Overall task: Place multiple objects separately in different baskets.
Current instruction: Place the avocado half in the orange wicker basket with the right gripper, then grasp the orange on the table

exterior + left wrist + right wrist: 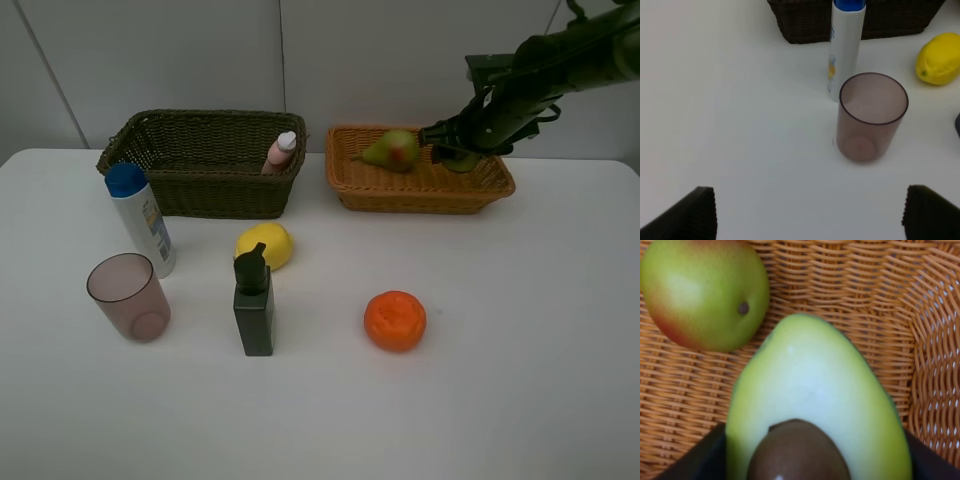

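Exterior high shows your right arm (pixel 560 60) stretched in over the far right end of the tan basket (pixel 420 190), which stands at the back of the worktop (pixel 520 330) just beside the dark basket (pixel 200 190) on its left. In the right wrist view your right fingers (pixel 687 462) are closed on the avocado (pixel 815 390), one on each side of it, cut face and brown pit toward the camera. It sits low inside the tan basket, above the weave; you cannot tell whether it touches the bottom. The pear (pixel 393 149) lies in the same basket, close to the avocado but apart from it, nearer the basket's middle. The pink bottle (pixel 281 153) leans in the right end of the dark basket. Everything else is on the worktop outside the baskets. The white bottle (pixel 142 220) stands upright in front of the dark basket's left end, with the cup (pixel 128 297) upright just in front of it. The lemon (pixel 264 245) lies near the middle, and the pump bottle (pixel 254 305) stands upright right in front of it. The orange (pixel 395 320) sits alone to the right of that, in front of the tan basket. In the left wrist view your left fingers (pixel 687 215) are spread wide and hold nothing, above bare worktop, with the cup and white bottle ahead of them.
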Controlling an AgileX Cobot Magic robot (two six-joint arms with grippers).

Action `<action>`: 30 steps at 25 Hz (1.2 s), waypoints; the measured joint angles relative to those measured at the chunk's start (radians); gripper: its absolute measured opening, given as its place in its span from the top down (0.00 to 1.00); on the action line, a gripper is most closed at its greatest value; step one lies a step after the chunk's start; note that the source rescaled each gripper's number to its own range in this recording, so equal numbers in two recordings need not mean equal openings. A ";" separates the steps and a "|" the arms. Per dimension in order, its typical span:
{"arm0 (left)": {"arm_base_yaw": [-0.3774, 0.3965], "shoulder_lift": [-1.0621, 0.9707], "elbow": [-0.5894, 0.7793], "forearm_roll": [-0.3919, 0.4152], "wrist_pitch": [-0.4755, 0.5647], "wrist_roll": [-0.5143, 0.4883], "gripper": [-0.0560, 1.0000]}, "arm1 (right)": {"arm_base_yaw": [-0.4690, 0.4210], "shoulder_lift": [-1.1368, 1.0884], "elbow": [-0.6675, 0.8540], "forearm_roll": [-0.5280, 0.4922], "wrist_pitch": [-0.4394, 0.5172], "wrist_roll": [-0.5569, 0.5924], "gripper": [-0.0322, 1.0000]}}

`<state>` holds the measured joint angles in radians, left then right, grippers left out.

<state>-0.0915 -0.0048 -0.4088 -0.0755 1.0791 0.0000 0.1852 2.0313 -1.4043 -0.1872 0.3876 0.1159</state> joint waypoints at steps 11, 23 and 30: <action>0.000 0.000 0.000 0.000 0.000 0.000 0.00 | 0.000 0.000 0.000 -0.003 -0.002 0.000 0.02; 0.000 0.000 0.000 0.000 0.000 0.000 0.00 | 0.000 -0.001 0.000 0.015 0.015 -0.003 0.01; 0.000 0.000 0.000 0.000 0.000 0.000 0.00 | 0.000 -0.019 0.000 0.040 0.075 -0.046 0.01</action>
<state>-0.0915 -0.0048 -0.4088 -0.0755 1.0791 0.0000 0.1852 2.0127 -1.4043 -0.1474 0.4623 0.0703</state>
